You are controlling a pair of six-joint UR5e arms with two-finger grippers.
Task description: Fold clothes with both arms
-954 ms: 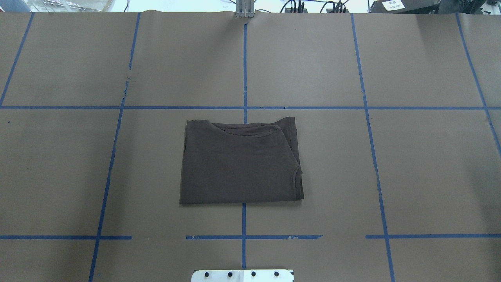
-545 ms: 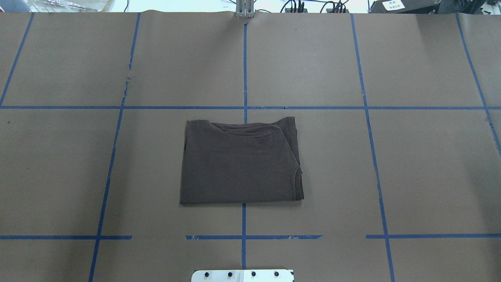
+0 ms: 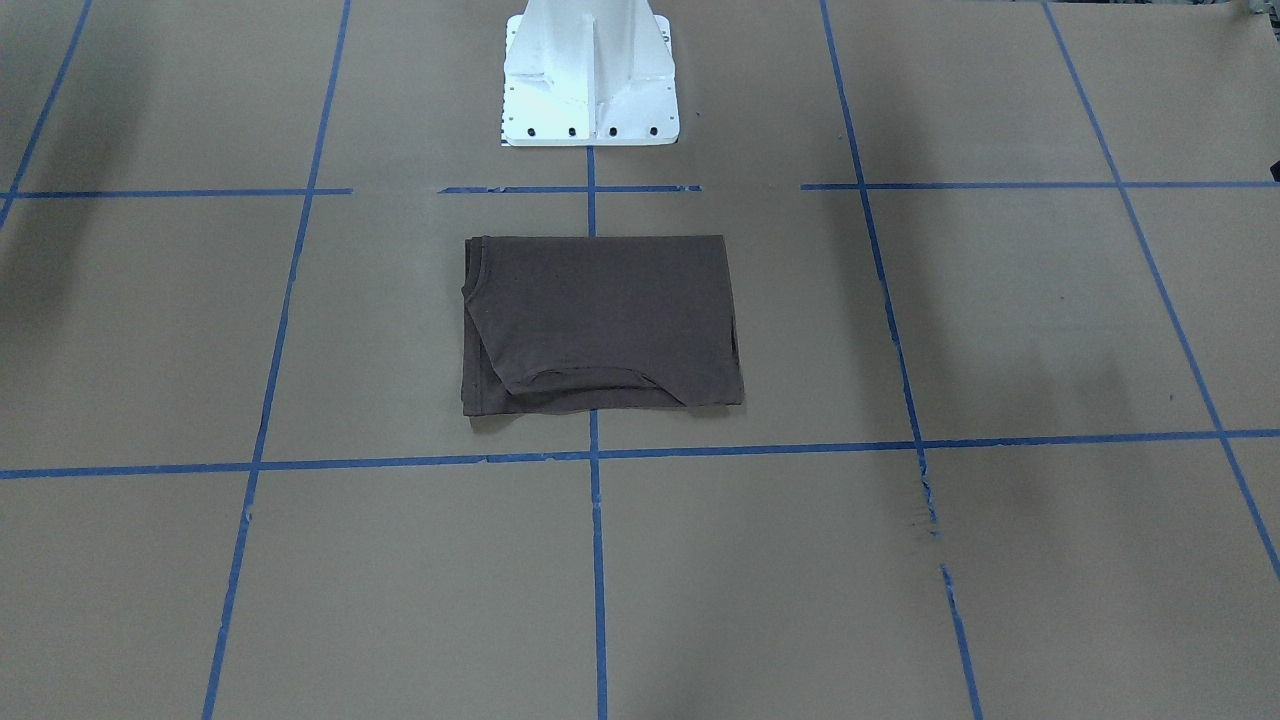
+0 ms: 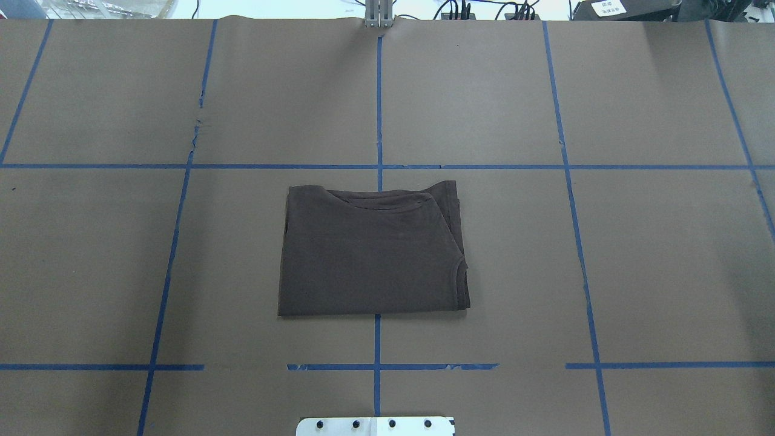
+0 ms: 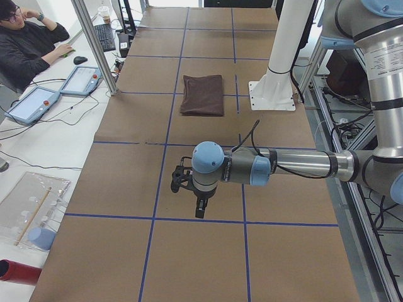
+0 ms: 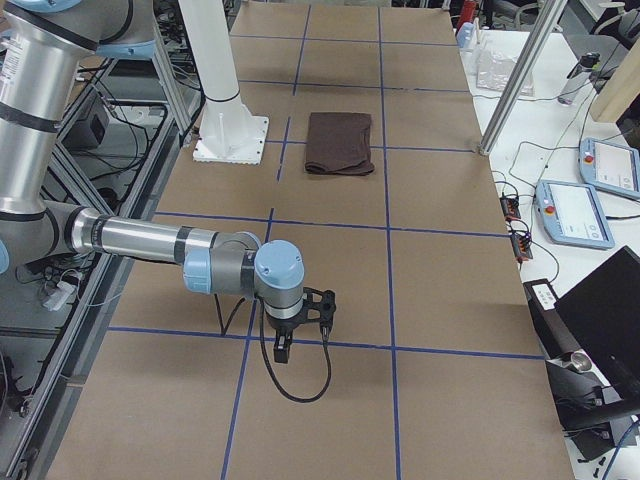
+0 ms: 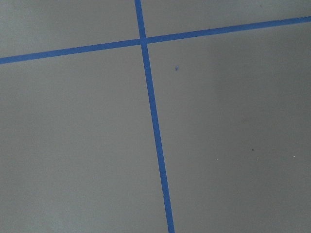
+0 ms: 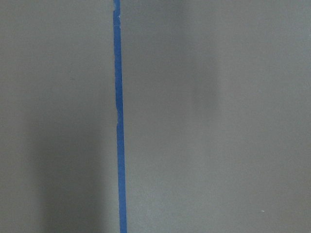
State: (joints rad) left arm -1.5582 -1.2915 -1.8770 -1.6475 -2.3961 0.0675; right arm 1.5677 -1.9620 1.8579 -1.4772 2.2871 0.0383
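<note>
Unmoved folded T-shirt (image 4: 372,251), lower layers hidden

Robotics lab, robot arms (image 5: 302,163), taped table (image 4: 484,91), teach pendants (image 5: 80,80)

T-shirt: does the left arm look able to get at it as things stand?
Probably yes. The left arm hovers over brown paper, away from the folded T-shirt. Nothing lies between them, and the T-shirt sits near the white pedestal.
</note>
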